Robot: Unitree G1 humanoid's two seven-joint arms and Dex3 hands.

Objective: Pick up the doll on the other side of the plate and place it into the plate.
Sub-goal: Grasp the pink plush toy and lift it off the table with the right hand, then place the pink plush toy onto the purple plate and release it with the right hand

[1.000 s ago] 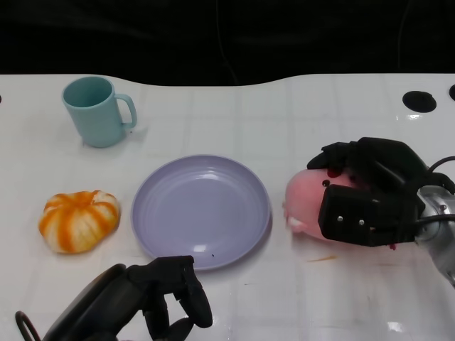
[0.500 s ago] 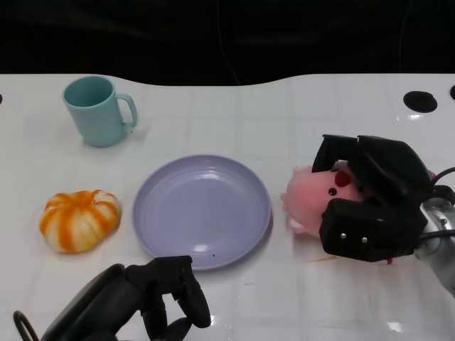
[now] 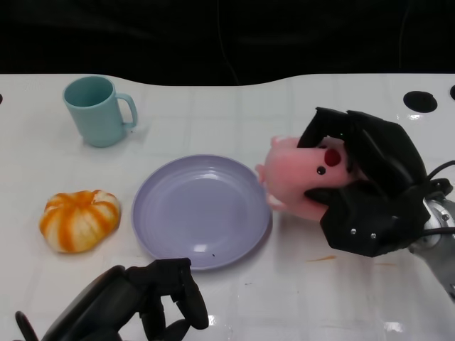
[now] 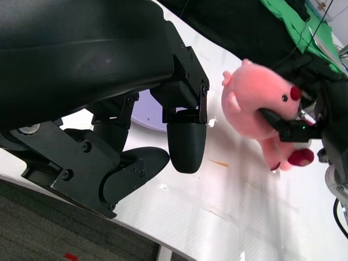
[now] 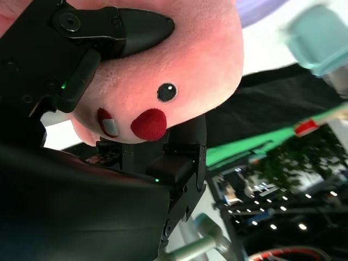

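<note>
Right hand (image 3: 370,192) at 3 o'clock, fingers wrapped over and under a pink doll (image 3: 302,177), lifted clear of the white table (image 3: 298,114). Doll's long axis roughly level, head pointing toward 9 o'clock, hanging over the 3 o'clock rim of the lavender plate (image 3: 202,209). Plate immediately toward 9 o'clock from the doll, so only a short carry needed. Left hand (image 3: 153,298) at 7 o'clock, fingers curled in, holding nothing. Doll's rear end hidden inside the palm.

A glossy white table (image 3: 234,114) with faint grid lines and a curved far edge meets a black backdrop (image 3: 227,35), with green fabric (image 4: 293,22) beyond it.
</note>
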